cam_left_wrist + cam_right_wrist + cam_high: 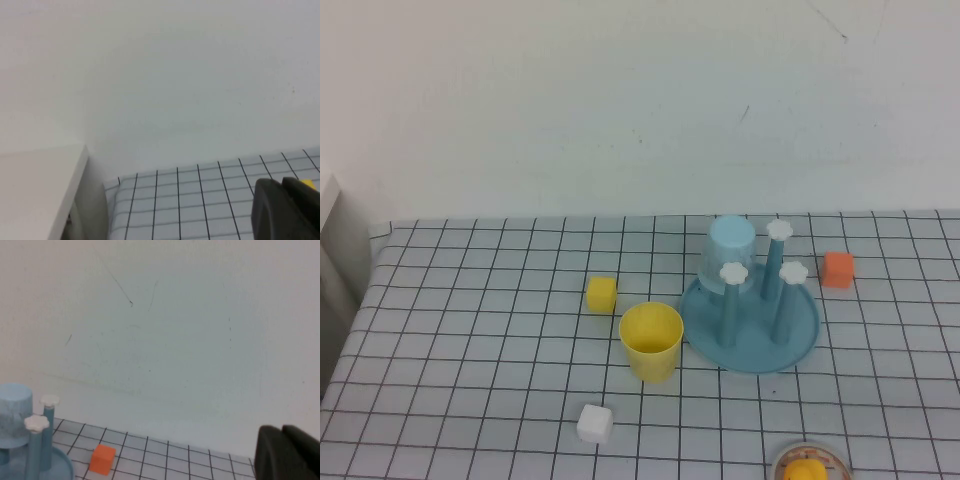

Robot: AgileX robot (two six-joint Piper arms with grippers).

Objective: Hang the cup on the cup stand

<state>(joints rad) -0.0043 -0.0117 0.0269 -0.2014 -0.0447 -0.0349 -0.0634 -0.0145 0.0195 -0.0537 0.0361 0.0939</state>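
The yellow cup (651, 340) stands upright, mouth up, on the checked table just left of the cup stand (802, 335). The cup stand is a blue round tray with white-knobbed pegs; it also shows in the right wrist view (36, 450). Neither arm shows in the high view. My left gripper (283, 210) shows only in its wrist view, fingers together and empty, well above the table's left side. A sliver of yellow (309, 184) peeks from behind it. My right gripper (283, 452) is shut and empty, off to the right of the stand.
A pale blue cup (730, 255) sits upside down on the stand's back peg. A yellow cube (602, 293), an orange cube (837, 269) and a white cube (594, 423) lie around. A small plate with something yellow (805, 468) is at the front edge. A white box (40, 195) stands at the left.
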